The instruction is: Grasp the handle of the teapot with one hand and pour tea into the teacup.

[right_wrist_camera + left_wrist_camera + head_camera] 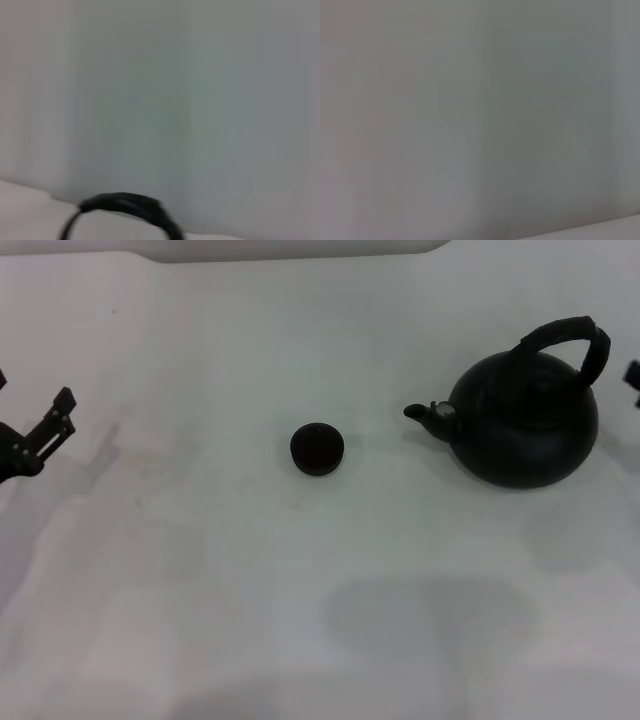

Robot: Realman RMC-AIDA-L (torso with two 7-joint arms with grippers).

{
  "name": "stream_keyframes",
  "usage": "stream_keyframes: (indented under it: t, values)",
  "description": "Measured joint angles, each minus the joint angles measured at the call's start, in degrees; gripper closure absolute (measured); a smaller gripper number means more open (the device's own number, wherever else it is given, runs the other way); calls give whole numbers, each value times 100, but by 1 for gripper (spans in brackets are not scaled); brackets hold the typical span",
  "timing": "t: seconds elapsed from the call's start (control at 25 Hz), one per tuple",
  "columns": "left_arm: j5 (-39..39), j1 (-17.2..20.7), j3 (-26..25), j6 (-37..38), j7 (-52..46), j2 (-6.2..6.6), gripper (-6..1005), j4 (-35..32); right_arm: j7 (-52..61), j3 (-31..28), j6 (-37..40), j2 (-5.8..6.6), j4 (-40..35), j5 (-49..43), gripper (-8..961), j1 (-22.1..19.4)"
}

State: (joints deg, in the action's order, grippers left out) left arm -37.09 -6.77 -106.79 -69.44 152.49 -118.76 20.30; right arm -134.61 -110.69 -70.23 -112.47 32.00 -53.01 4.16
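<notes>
White table (pixel 200 570): teapot (pixel 525 425) sits just beside right end effector (pixel 633 375), whose grip state is unclear.

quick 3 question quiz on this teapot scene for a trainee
1. True or false: the teapot is tipped over the teacup.
2. The spout points toward: A) the teacup B) the right gripper C) the camera.
3. Fill in: the handle is nearest the ___ gripper; the left gripper is at the left side of the table.

Key: 1 false, it stands upright, apart from the cup. 2 A. 3 right.
</notes>
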Motion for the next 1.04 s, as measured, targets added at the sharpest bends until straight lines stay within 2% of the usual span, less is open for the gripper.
stream_keyframes:
  t: [0.12,0.2,0.24,0.28,0.36,0.4,0.44,0.68,1.04]
  values:
    - [2,-19,-108,35,17,-5,137,0,-129,-429,-7,-7,-226,16,86,-16]
    - [10,-33,-190,37,40,-9,138,0,-331,-855,-13,-59,-441,37,87,-11]
    - [28,-39,-245,37,49,-10,138,0,-331,-855,-13,-59,-441,37,88,-11]
    - [39,-43,-296,37,51,-10,138,-3,-649,-1632,-30,-169,-748,56,88,26]
    - [70,-59,-462,27,53,-9,138,-22,-781,-2001,-43,-218,-864,59,89,39]
    - [72,-65,-530,13,53,-9,138,-30,-781,-2001,-43,-218,-864,59,89,39]
    - [72,-69,-600,-10,53,-8,138,-35,-873,-2403,-45,-255,-987,63,90,61]
    - [372,-96,-706,-61,30,-17,138,-17,-915,-2601,5,-239,-1121,356,92,88]
    - [511,-401,-707,-122,15,-35,137,-93,-1160,-2609,105,-232,-1199,652,97,48]
